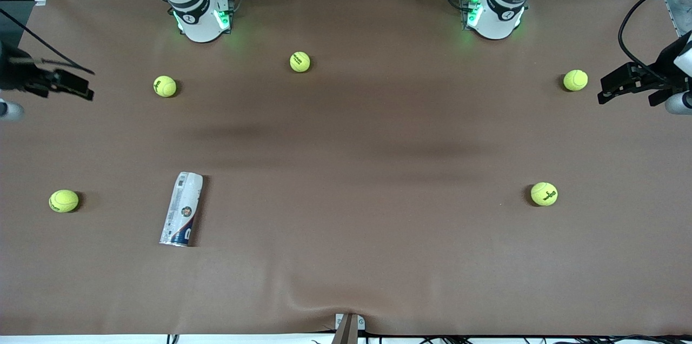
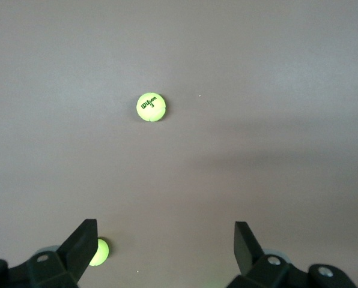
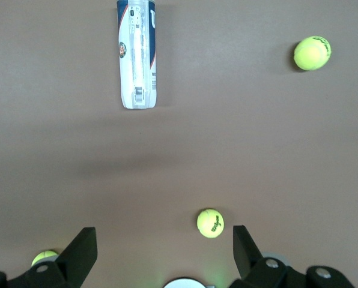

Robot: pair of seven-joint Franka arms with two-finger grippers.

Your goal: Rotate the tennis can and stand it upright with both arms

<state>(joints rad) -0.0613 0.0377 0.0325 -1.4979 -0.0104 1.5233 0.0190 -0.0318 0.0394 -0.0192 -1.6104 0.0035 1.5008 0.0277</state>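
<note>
The tennis can (image 1: 182,209) lies on its side on the brown table, toward the right arm's end and near the front camera. Its white and navy label with a small red logo faces up. It also shows in the right wrist view (image 3: 136,54), away from the fingers. My right gripper (image 1: 81,84) hangs open and empty high over the table's edge at the right arm's end (image 3: 164,237). My left gripper (image 1: 605,95) hangs open and empty over the left arm's end (image 2: 165,231). Neither gripper touches the can.
Several yellow-green tennis balls lie scattered: one (image 1: 64,200) beside the can, two (image 1: 165,86) (image 1: 300,61) nearer the bases, two (image 1: 575,80) (image 1: 544,193) toward the left arm's end. The brown table cover (image 1: 346,279) is wrinkled near the front edge.
</note>
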